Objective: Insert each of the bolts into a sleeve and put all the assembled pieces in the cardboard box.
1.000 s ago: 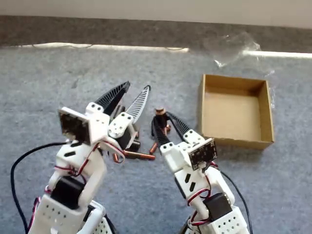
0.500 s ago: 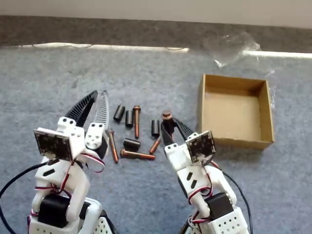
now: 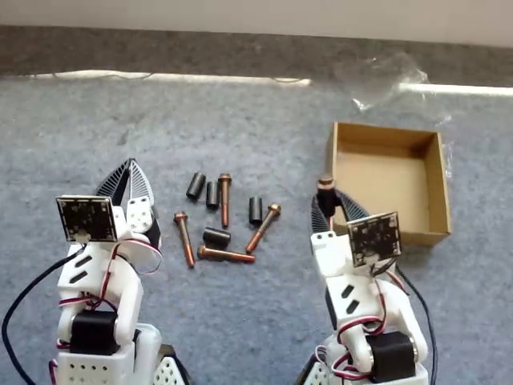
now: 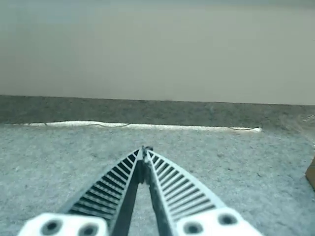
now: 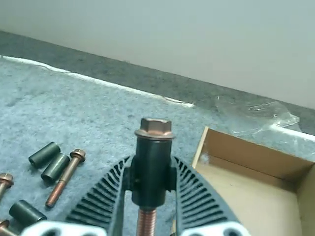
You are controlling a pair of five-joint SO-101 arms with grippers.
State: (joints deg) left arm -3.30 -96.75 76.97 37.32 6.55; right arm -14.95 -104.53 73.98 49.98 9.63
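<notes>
High view: at lower centre-right, the right arm's jaws clamp a black cylindrical sleeve with a copper hex-head bolt through it (image 3: 325, 192). The piece stands upright, head on top, just beside the left wall of the open brown cardboard box (image 3: 385, 180) at the right of the frame. At mid-frame, four loose copper bolts (image 3: 225, 199) and four short black sleeves (image 3: 216, 237) lie scattered on the grey carpeted bench (image 3: 264, 120). At the left, the left arm's jaws are pressed together, holding nothing. A crumpled clear plastic bag (image 3: 381, 76) lies at upper right.
</notes>
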